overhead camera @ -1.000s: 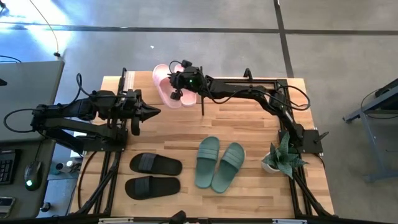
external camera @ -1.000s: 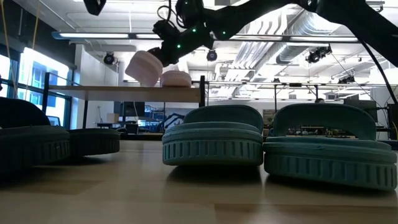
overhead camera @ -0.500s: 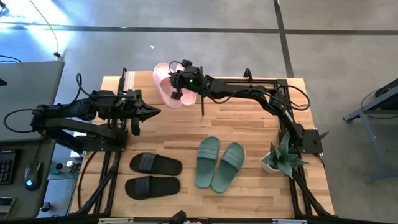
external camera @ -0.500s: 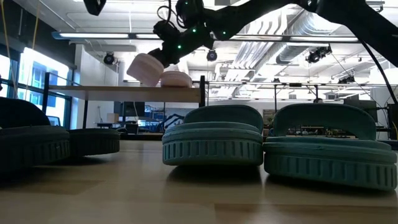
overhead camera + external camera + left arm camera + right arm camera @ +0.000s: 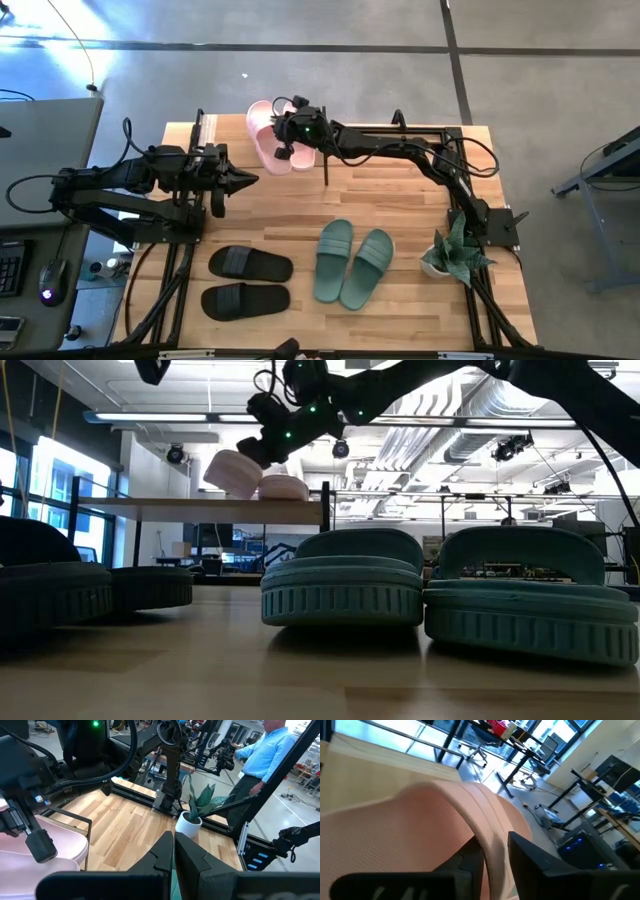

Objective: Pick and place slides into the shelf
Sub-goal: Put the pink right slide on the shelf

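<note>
Above the far-left shelf (image 5: 325,150), your right gripper (image 5: 287,138) is letting go of a pale pink rubber slide (image 5: 268,139) beside its mate; your left gripper (image 5: 243,180) waits, fingers together.

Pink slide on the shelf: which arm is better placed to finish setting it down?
Right. Its gripper is opening around the pink slide over the shelf; the left gripper is apart, shut.

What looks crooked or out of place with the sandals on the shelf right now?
One pale pink rubber slide sits tilted, lifted off the shelf's light wooden top board, between the right gripper's opening fingers. The other pink slide lies flat beside it. Nothing else stands out.
</note>
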Tool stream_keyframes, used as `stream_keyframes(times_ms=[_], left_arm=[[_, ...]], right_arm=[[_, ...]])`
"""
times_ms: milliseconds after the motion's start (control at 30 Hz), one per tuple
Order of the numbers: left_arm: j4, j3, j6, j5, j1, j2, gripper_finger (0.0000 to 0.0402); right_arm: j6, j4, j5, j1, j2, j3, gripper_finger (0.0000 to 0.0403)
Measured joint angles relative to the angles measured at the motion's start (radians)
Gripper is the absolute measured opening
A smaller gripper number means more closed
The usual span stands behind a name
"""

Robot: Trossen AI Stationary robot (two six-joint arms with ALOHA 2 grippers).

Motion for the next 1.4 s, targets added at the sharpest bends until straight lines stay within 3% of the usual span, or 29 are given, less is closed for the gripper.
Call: stream_keyframes(times_ms=[500, 867, 1400], left_arm=[[0.0, 0.0, 0.0, 0.0, 0.0, 0.0, 0.0005], [-0.001, 0.0, 0.0, 0.0, 0.0, 0.0, 0.0005], [-0.001, 0.0, 0.0, 0.0, 0.0, 0.0, 0.0005]], right_arm=[[0.025, 0.0, -0.033, -0.002, 0.0, 0.0, 0.0079], [0.075, -0.052, -0.048, -0.01, -0.002, 0.0, 0.0141], [0.156, -0.164, -0.059, -0.008, -0.03, 0.0, 0.0142]])
